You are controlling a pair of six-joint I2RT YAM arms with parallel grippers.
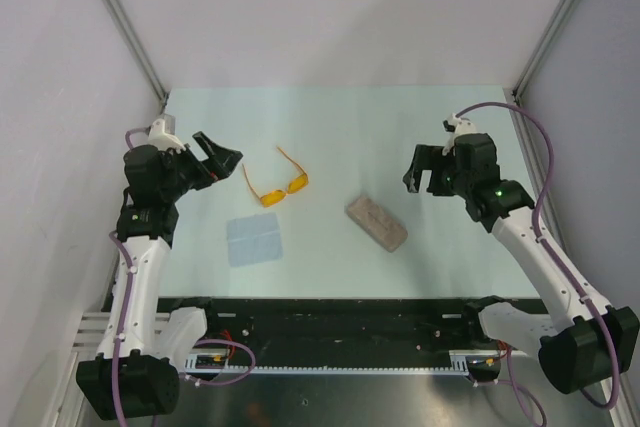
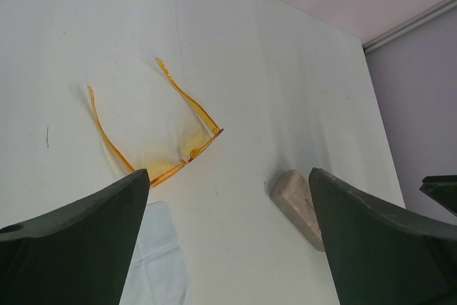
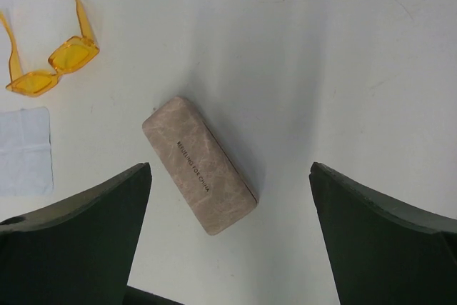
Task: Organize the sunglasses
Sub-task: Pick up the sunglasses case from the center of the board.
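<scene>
Sunglasses (image 1: 277, 187) unfolded, 1 lens partly hidden in left wrist view, left gripper (image 1: 220, 154) and right gripper (image 1: 425, 179) spread wide, empty.

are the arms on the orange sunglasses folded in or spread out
Spread out. Both arms of the sunglasses angle away from the lenses, not tucked behind them. The pair lies apart from the case.

In the top view the sunglasses (image 1: 295, 186) lie left of centre, the cloth (image 1: 254, 239) just below them, the case (image 1: 376, 222) apart to their right.
</scene>
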